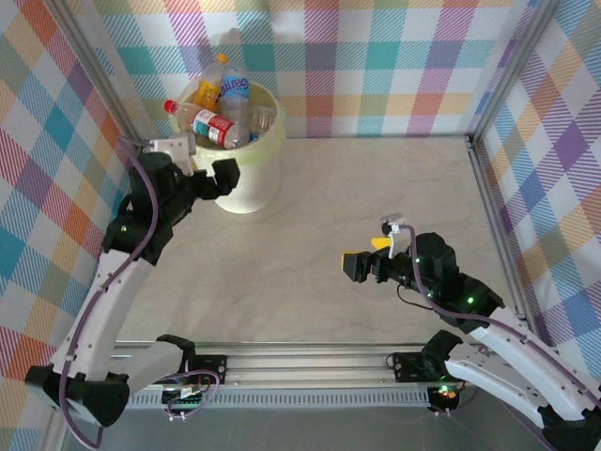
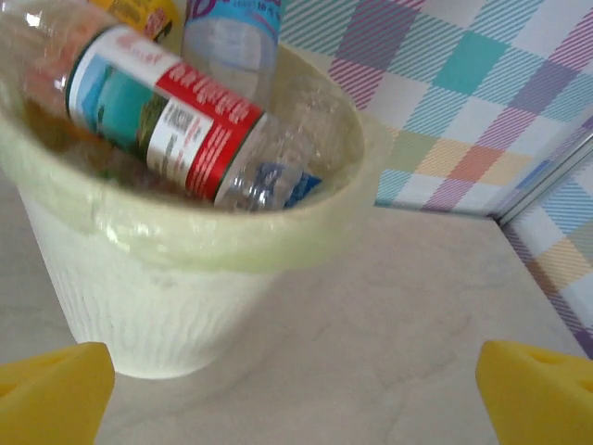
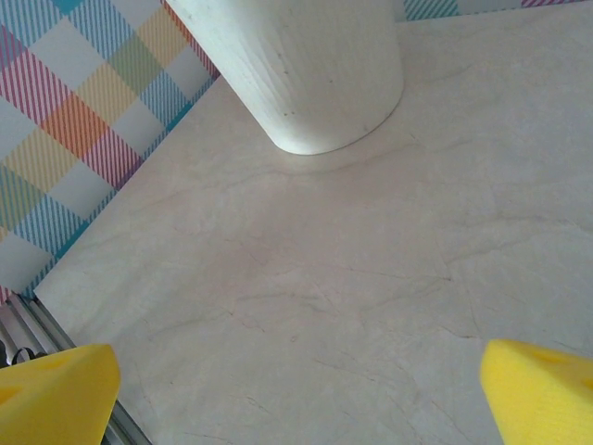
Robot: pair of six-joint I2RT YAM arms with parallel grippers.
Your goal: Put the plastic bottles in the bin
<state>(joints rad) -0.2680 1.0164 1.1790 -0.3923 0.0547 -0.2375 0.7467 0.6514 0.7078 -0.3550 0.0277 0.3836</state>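
the large round pale-yellow translucent plastic bin (image 1: 252, 188) stands at the far left of the pale marbled counter (image 1: 394, 188), heaped with small clear plastic bottles (image 1: 218, 124) bearing red, blue and orange labels. the left end effector (image 1: 202, 164) hovers just beside its near wall, jaws spread wide and empty. the right end effector (image 1: 368, 256) hangs well apart over the counter, likewise released.

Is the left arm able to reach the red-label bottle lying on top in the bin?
Probably yes. The open left gripper hovers right beside the bin, and the red-label bottle lies uncovered on top, at the rim, so nothing blocks a grasp from above.
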